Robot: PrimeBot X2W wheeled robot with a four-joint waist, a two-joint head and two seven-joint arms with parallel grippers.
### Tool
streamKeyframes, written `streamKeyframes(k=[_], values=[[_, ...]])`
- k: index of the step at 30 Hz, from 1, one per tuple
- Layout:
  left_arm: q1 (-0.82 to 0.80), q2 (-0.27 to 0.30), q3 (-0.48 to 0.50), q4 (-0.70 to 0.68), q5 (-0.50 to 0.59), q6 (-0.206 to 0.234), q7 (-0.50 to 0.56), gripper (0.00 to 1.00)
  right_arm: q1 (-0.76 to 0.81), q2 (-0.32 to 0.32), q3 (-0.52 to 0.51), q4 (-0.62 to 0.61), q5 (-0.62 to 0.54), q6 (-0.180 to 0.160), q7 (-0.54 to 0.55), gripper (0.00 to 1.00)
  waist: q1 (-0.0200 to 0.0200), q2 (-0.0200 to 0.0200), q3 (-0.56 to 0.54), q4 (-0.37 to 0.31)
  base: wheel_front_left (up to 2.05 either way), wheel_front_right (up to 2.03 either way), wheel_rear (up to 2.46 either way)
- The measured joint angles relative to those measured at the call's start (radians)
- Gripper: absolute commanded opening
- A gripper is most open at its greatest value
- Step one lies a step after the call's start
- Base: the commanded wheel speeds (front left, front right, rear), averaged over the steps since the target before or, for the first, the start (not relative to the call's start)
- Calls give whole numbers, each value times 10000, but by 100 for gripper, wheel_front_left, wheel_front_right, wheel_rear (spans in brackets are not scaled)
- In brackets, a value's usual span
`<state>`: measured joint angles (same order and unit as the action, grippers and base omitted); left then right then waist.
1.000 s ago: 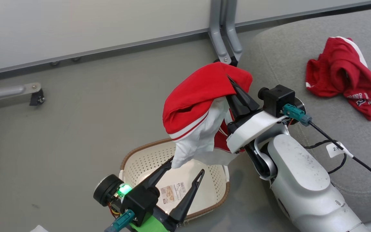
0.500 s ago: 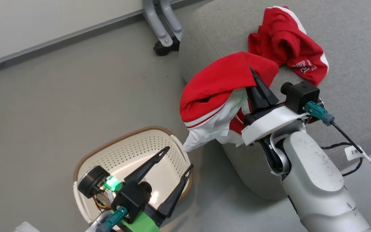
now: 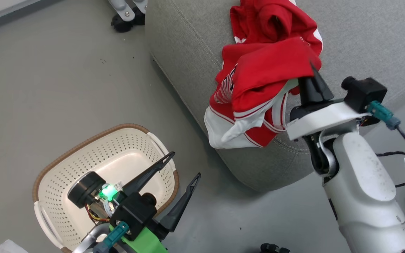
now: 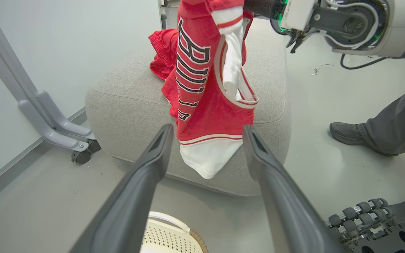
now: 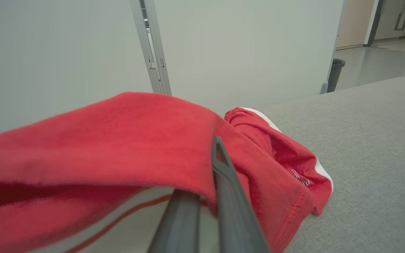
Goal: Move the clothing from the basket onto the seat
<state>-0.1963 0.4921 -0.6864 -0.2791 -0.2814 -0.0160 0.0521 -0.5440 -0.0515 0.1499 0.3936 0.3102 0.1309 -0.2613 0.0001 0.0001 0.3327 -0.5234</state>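
Clothing (image 3: 258, 70) swung over seat (image 3: 188, 52), person's shoe (image 4: 350, 135) near

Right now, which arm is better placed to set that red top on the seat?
Right: the right gripper is shut on the jersey over the seat; the left gripper hangs open above the basket.

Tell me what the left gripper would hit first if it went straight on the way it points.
Likely the hanging garment: its white hem lies dead ahead of the left gripper, with the seat close behind. Depth is unclear.
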Motion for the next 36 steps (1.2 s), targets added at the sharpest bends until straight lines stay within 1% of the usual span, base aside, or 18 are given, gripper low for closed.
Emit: streamKeyframes(k=[8, 11, 18, 23, 26, 29, 32, 36], values=[[-441, 295, 299, -512, 67, 35, 255, 100, -1537, 0, -1680, -464, -665, 0, 31, 0, 0, 0, 846, -199, 0, 0, 0], [-687, 407, 437, -675, 188, 58, 268, 100, -2328, -146, -2345, -644, -903, 0, 259, 0, 1, 0, 1163, -162, 0, 0, 0], [-1382, 564, 679, -988, 295, -54, 299, 100, -4165, -1133, -3787, -941, -1137, 0, 1168, 0, 1, 0, 1897, 199, 0, 0, 0], [-1886, 623, 750, -1185, 420, -196, 284, 100, -5233, -2056, -4592, -867, -1202, 0, 1684, 0, 1, 0, 2528, 598, 0, 0, 0], [-2228, 708, 800, -1352, 506, -291, 286, 100, -5660, -2445, -4957, -431, -1202, 0, 1862, 0, 1, 0, 2996, 835, 0, 0, 0], [-2545, 775, 842, -1442, 571, -372, 280, 100, -5771, -2617, -5204, 280, -1310, 0, 1860, 0, 1, 0, 3501, 1067, 0, 0, 0], [-2746, 823, 871, -1499, 639, -426, 242, 100, -5713, -2539, -5248, 1106, -1440, 2, 1741, 0, 1, 0, 3995, 1298, 0, 0, 0], [-2900, 836, 886, -1498, 727, -426, 169, 100, -5542, -2349, -5377, 2368, -1453, 2, 1193, 0, 1, 0, 4584, 1592, 0, 0, 0]])
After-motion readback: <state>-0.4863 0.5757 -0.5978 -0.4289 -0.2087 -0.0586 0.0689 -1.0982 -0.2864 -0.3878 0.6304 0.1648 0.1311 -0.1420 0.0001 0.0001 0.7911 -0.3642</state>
